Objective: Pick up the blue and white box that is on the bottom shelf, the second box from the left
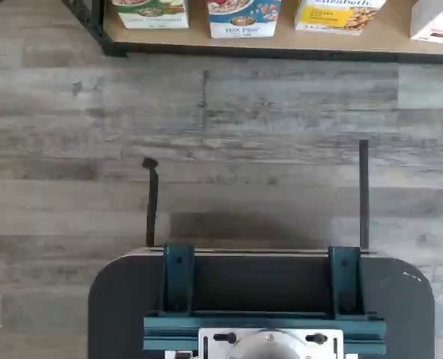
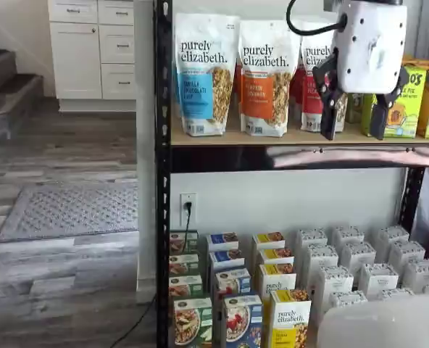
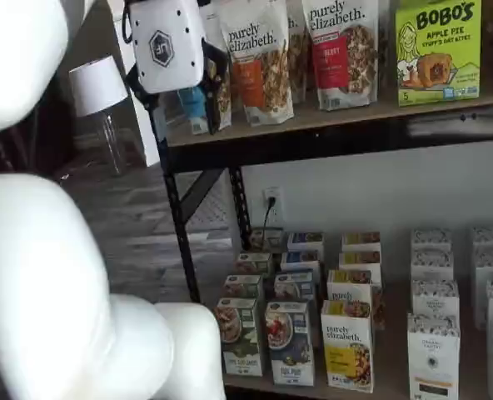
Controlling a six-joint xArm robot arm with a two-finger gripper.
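The blue and white box [image 2: 241, 322] stands at the front of the bottom shelf [image 3: 390, 354], between a green-and-white box [image 2: 193, 322] and a yellow "purely elizabeth" box [image 2: 290, 328]. It also shows in a shelf view [image 3: 290, 343] and, cut off by the picture's edge, in the wrist view [image 1: 244, 16]. My gripper [image 2: 354, 119] hangs high up in front of the upper shelf, far above the box. It is open, with a plain gap between its two black fingers, and empty. It shows in both shelf views [image 3: 186, 117].
The upper shelf [image 2: 294, 138] holds granola bags [image 2: 203, 72] and Bobo's boxes [image 3: 438, 50]. Rows of white boxes [image 2: 359, 268] fill the bottom shelf's right side. A black rack post [image 2: 162, 188] stands at the left. My white arm [image 3: 47, 275] fills the foreground. A dark mount [image 1: 259, 299] hangs over the wood floor.
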